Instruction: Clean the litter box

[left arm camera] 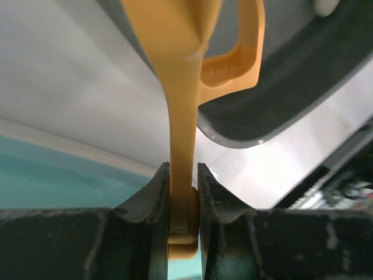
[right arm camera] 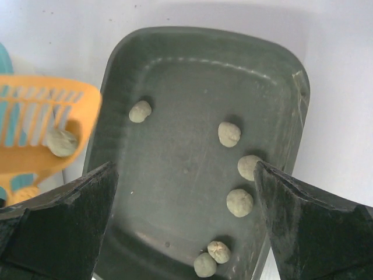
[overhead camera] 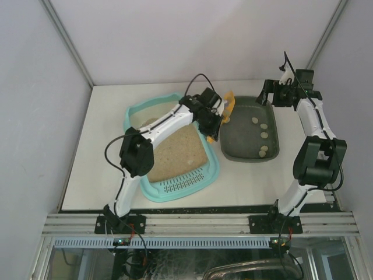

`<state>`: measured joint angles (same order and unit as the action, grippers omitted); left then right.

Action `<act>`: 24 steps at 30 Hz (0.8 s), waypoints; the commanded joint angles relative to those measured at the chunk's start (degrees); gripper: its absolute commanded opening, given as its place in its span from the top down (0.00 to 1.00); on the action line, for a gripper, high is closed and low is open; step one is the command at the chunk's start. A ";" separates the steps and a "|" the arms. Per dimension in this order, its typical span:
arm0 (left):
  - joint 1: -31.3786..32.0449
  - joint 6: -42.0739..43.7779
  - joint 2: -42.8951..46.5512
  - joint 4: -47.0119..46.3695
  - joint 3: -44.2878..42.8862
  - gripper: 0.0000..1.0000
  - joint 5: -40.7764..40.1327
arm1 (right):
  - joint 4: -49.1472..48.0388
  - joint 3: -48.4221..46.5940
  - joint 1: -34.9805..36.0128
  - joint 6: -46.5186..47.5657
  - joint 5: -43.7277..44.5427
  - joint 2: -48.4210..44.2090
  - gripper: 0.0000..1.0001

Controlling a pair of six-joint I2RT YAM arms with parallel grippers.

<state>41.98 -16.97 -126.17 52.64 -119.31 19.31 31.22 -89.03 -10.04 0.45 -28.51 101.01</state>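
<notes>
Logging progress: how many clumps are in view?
7 clumps. One on the orange scoop, at. Six in the grey tray: one near the scoop side, three opposite, two together at one end. The sand may hide more.

Left claw (left arm camera: 183, 178) clamped tight, right claw (right arm camera: 185, 175) spread wide.

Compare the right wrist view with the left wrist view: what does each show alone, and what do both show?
Only the right wrist: six clumps in the grey tray, one more clump on the scoop's slotted blade, and the right jaws wide open. Only the left wrist: the left jaws shut on the scoop's handle. Both: the orange scoop, the grey tray and a little of the turquoise litter box.
</notes>
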 commanded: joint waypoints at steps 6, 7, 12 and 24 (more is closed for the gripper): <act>10.31 14.70 -1.63 1.02 -6.56 1.00 -20.05 | -3.07 5.20 -0.83 -2.40 0.15 -8.78 0.00; 10.46 15.05 -1.55 1.05 -6.39 1.00 -22.11 | -3.06 6.03 -0.82 -2.38 0.53 -9.73 0.00; 12.01 18.36 -0.28 0.13 -3.11 1.00 -32.25 | -3.40 10.35 -0.86 -2.29 3.23 -12.91 0.00; 19.66 26.36 3.47 -6.25 8.64 1.00 -49.99 | -4.73 13.01 -0.59 -5.10 5.39 -15.67 0.00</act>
<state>59.42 5.67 -126.65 48.21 -113.38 -24.88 29.47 -75.79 -10.72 -2.81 -24.03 88.42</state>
